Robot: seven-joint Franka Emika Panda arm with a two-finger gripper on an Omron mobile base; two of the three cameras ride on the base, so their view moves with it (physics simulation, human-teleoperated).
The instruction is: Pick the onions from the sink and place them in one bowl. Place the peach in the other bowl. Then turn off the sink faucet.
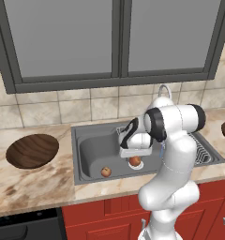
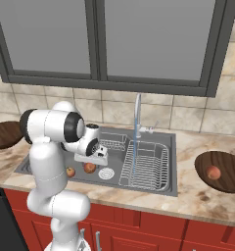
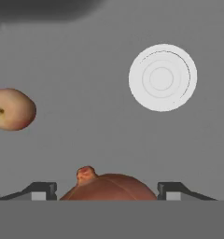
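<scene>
Bent forward from the base and reaching down into the sink (image 1: pixel 88 154), wrist pointing at the basin floor. Gripper (image 3: pixel 106 190) spread wide, one fingertip at each side of the onion (image 3: pixel 107 186), not visibly pinching it. Peach (image 3: pixel 12 109) apart on the grey floor, nearer the basin's front edge. White drain (image 3: pixel 162 77) beyond. Onion (image 2: pixel 213 172) inside the right-hand bowl (image 2: pixel 227 162) on the worktop.

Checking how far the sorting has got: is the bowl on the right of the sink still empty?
No, the right-hand bowl already holds one small round orange-red onion.
</scene>
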